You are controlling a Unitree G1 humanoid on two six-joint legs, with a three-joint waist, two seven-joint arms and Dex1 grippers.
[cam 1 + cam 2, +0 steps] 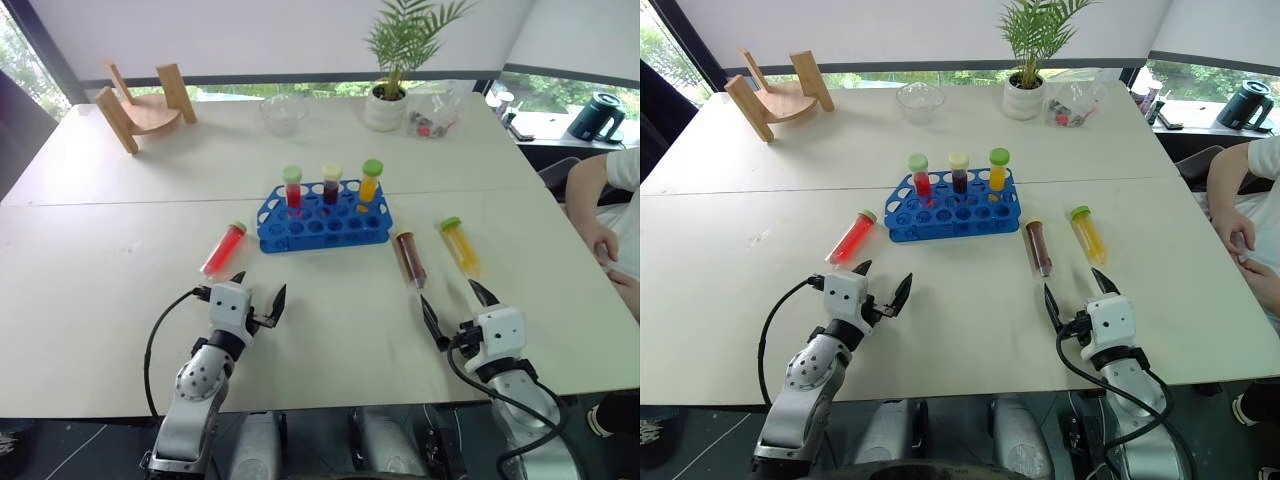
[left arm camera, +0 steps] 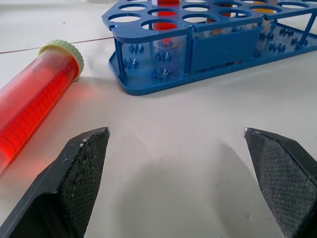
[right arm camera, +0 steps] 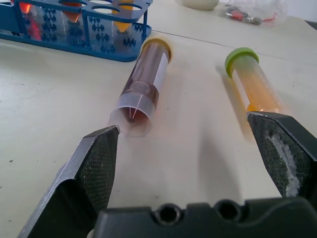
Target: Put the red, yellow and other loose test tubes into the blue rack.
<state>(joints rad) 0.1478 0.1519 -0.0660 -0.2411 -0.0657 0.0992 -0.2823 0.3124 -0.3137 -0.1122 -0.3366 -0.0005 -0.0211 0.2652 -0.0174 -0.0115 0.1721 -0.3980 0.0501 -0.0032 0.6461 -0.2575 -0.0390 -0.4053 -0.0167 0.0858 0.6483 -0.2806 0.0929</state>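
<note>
I have both tools standing wide and empty, low over the table (image 1: 90,290). Just ahead of my left tool (image 1: 259,289), slightly to its left, lies the red tube (image 1: 222,248) on its side, cap pointing away. Ahead of my right tool (image 1: 455,312) lie the brown tube (image 1: 408,257) and the yellow tube (image 1: 460,246), side by side but apart, caps away, so I judge each offers its body to a level pinch.

The blue rack (image 1: 322,228) sits between the tools and further ahead, three tubes upright in its back row, front holes free. Bare table surrounds every loose tube. A person's arm (image 1: 600,215) rests at the table edge beyond my right tool.
</note>
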